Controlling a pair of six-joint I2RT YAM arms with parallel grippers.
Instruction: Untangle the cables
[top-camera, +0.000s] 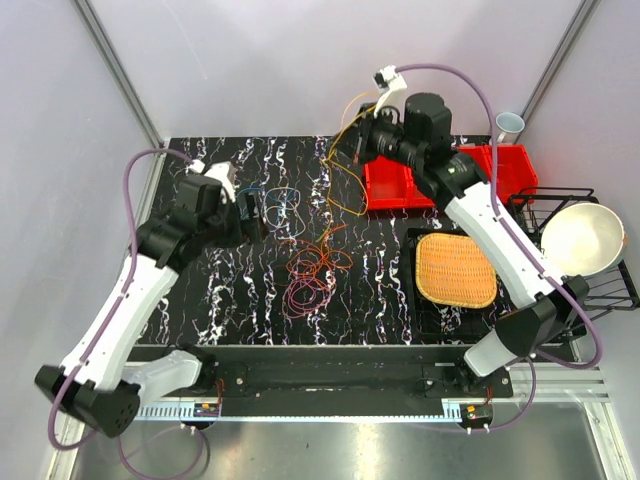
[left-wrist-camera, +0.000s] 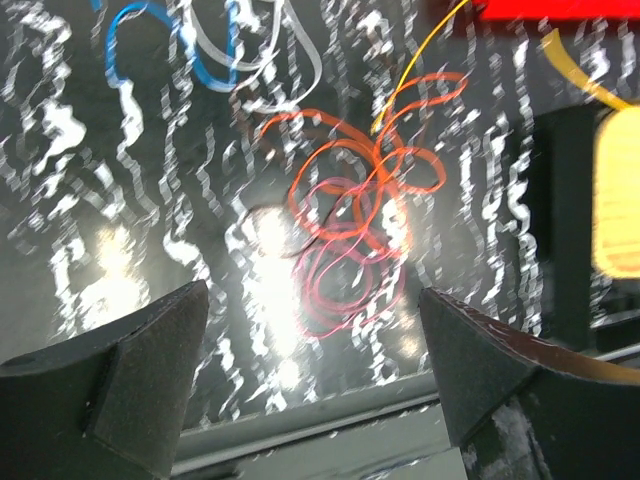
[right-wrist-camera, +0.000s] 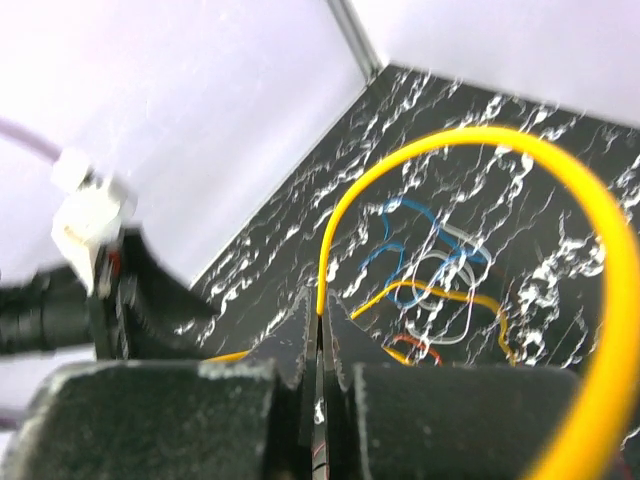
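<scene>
No text, label, brand, number or sign can be read in any view

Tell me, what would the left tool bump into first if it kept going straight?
Probably the tangled loops of thin orange-red and pink cable on the black marbled table; the open left tool points straight at them, though depth is unclear.

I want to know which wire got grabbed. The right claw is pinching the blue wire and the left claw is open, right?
Not quite. The right claw is pinching the yellow cable, not the blue one; the right wrist view shows it clamped there. The blue cable lies on the table. The left claw is open, as you said.
</scene>
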